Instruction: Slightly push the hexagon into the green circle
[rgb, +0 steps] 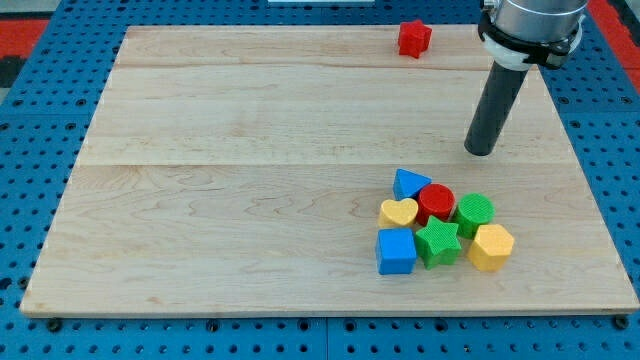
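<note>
The yellow hexagon (491, 247) lies at the lower right of the wooden board, touching the green circle (475, 210) just above it. My tip (480, 152) is above the cluster, about 45 pixels above the green circle and apart from all blocks. The rod leans up toward the view's top right.
Packed beside them are a red circle (436, 203), a blue triangle (408, 184), a yellow heart (398, 212), a green star (437, 243) and a blue cube (396, 251). A red star (414, 38) sits alone near the top edge. The board's right edge (590, 190) is close.
</note>
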